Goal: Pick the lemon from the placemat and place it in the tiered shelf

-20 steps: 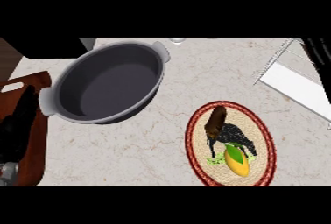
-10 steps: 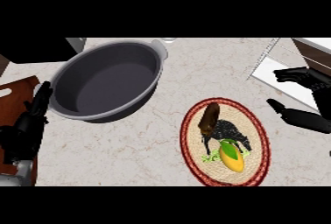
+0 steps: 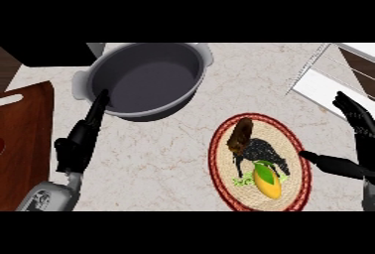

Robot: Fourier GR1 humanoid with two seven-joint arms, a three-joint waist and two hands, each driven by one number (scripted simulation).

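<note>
In the head view, the lemon (image 3: 267, 181) is seen lying on the lower part of the round placemat (image 3: 218, 149), unheld, with its long axis tilted. The right hand (image 3: 354, 115) is shown at the right edge, spread open with nothing gripped: its fingers are held straight, pointing up toward the shelf (image 3: 321, 91), and its thumb is stretched left so that the tip lies over the placemat's right rim. The lemon is found below and to the left of that thumb tip, near it but apart, and well apart from the fingers.

The left hand (image 3: 79, 144) is shown at the left of the counter (image 3: 161, 158), open, its straight fingers pointing up at the pot (image 3: 157, 113). Whether they touch it cannot be told. This hand is well apart from the lemon.
</note>
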